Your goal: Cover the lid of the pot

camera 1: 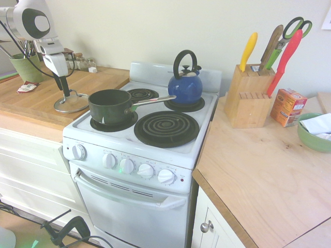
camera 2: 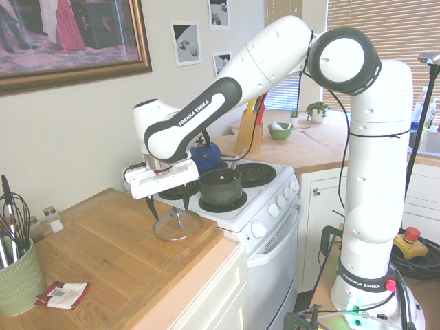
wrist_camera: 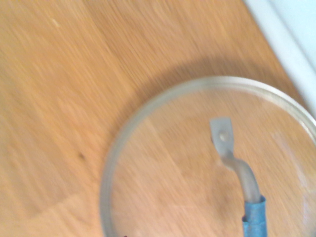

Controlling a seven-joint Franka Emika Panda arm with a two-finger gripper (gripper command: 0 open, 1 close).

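1 lid (camera 1: 71, 102), 1 pot (camera 1: 109, 106), 1 kettle (camera 1: 185, 86), 4 burners (camera 1: 166, 127)

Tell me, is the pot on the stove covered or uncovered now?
Uncovered. The pot shows its open mouth on the front burner, while the lid lies flat on the wooden counter beside the stove.

Dark green pot (camera 1: 109, 105), blue kettle (camera 1: 185, 88), clear silver-rimmed lid (camera 1: 71, 102).

You've got the arm (camera 2: 227, 75) reaching way out from its base, elbow bent high, wrist pointing straight down, and the gripper (camera 2: 169, 203) has its fingers spread wide, holding nothing.
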